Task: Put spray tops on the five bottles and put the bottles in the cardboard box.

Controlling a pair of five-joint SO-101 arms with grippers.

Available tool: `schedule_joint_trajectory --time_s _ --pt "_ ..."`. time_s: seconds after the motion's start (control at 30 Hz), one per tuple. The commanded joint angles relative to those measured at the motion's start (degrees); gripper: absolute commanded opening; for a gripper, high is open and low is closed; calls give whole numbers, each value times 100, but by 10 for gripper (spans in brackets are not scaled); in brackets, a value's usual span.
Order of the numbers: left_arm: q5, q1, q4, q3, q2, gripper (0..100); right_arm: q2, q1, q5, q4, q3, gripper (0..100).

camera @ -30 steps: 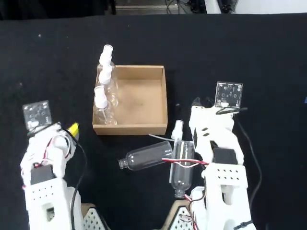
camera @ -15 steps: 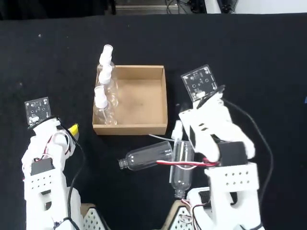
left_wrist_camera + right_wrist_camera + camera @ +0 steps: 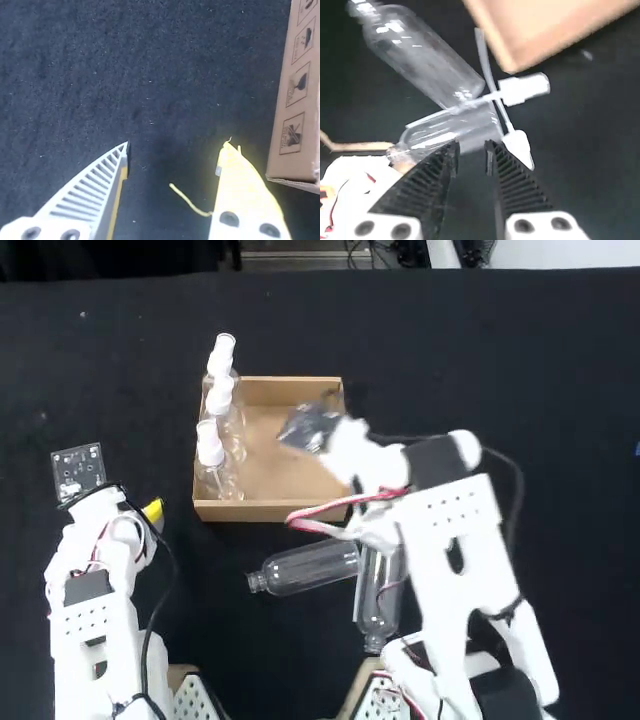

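Three bottles with spray tops (image 3: 212,435) stand along the left wall inside the cardboard box (image 3: 300,455). Two clear bottles without tops lie in front of the box, one crosswise (image 3: 305,568) (image 3: 417,47), the other (image 3: 375,595) (image 3: 452,127) pointing toward me. Beside them lie two loose spray tops (image 3: 524,88) (image 3: 518,144). The right arm (image 3: 445,515) leans across the box's front right corner (image 3: 540,25). Its gripper (image 3: 471,146) hovers above the second bottle, open by a narrow gap and empty. My left gripper (image 3: 175,150) (image 3: 143,518) is open and empty to the left of the box.
The table top (image 3: 520,360) is black cloth. The box's printed side wall (image 3: 300,100) stands close beside the left gripper's yellow finger (image 3: 245,195). A red and white cable (image 3: 320,515) from the right arm hangs across the box's front edge.
The right arm has swung left from beside the box, over its front right corner and the lying bottles. The left arm has barely shifted.
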Motion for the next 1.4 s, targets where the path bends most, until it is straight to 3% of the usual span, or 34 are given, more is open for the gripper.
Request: schedule_joint_trajectory --time_s 0.0,0.1,0.27,0.33,0.43,0.63,1.03,1.17,1.37 --pt "0 -541 -149 -48 26 261 13 -695 53 167 -145 79" --pt "9 -760 -466 48 26 261 40 -1257 97 167 233 115" --pt "-26 -840 -1284 418 26 261 40 -2171 97 132 892 322" --pt "9 -963 -1354 444 26 261 -4 -2418 105 -9 1095 358" --pt "53 -1376 -1354 409 26 261 -4 -2523 519 -299 1420 339" --pt "844 -1886 -1345 382 26 261 -4 -2505 1116 -1055 2220 302" --pt "879 -1921 -1345 374 26 261 -4 -2505 1451 -1380 2308 322" --pt "879 -1921 -1345 374 26 261 40 -2523 1451 -1881 2501 402" --pt "879 -1930 -1345 374 26 261 40 -2532 1451 -2752 3090 410"
